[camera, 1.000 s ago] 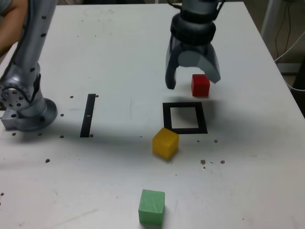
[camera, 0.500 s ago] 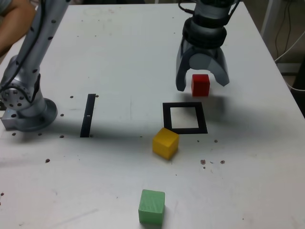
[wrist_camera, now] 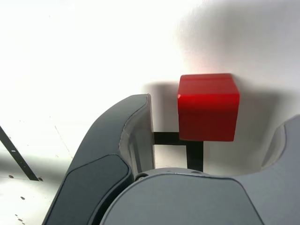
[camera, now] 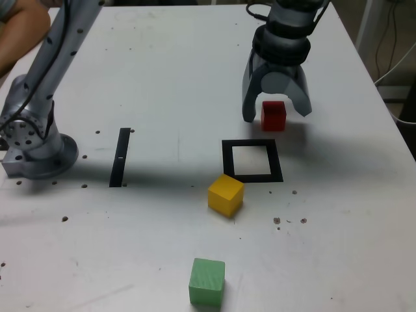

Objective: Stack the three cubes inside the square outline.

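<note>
The red cube (camera: pixel 273 116) rests on the white table just behind the square outline (camera: pixel 252 160). My gripper (camera: pixel 275 116) stands open, its two grey fingers straddling the red cube with a gap on each side. The wrist view shows the red cube (wrist_camera: pixel 208 107) between the fingers, apart from both, with a piece of the square outline (wrist_camera: pixel 187 147) behind it. The yellow cube (camera: pixel 225 194) lies at the outline's near-left corner in the exterior view. The green cube (camera: pixel 207 281) sits near the table's front edge.
A thin black strip (camera: pixel 120 156) lies on the table toward the exterior view's left. The arm's grey base (camera: pixel 36 146) stands at the far left. A person's arm (camera: pixel 19 26) shows at the top left corner. Cables hang off the table's right edge.
My gripper has shifted toward the exterior view's right and come down around the red cube, its fingers narrowing slightly. The cubes have not moved.
</note>
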Action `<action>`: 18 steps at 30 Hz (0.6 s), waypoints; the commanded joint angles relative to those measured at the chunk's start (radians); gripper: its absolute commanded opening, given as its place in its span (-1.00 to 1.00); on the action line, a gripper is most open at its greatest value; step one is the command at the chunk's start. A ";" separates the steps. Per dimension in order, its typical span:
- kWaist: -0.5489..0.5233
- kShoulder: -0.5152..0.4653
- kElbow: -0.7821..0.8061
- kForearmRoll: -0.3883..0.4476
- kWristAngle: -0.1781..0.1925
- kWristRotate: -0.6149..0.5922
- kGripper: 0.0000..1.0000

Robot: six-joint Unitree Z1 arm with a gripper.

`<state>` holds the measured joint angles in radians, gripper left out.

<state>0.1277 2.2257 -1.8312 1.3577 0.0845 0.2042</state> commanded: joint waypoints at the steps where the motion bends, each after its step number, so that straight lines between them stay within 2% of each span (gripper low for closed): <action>1: 0.004 0.011 -0.005 0.002 -0.002 0.003 0.80; 11: 0.006 0.033 -0.004 0.003 -0.023 0.004 0.61; 18: 0.006 0.041 -0.010 -0.003 -0.016 0.004 0.32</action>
<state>0.1319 2.2611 -1.8365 1.3575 0.0646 0.2070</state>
